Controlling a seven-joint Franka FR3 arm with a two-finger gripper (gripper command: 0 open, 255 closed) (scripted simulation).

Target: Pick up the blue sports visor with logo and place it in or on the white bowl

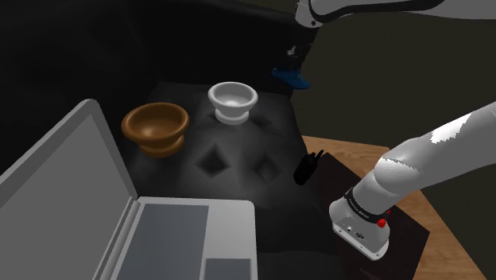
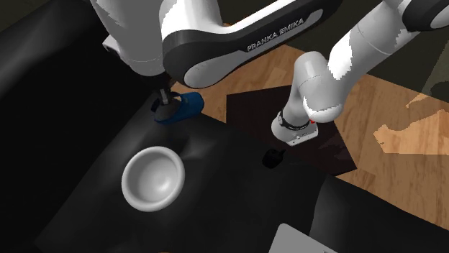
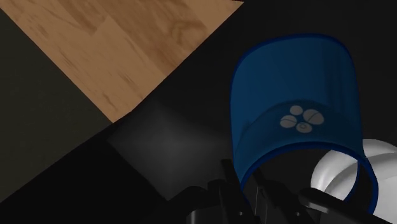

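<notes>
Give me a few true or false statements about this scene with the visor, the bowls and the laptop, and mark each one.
1. The black two-finger tool clasps the blue sports visor with a pale logo. True.
2. The visor lies in the round white bowl. False: it is at the tool, apart from the bowl.
3. A round brown bowl stands beside the white bowl on the black tufted cushion. True.
4. The grey laptop is closed. False: its lid is raised.
</notes>
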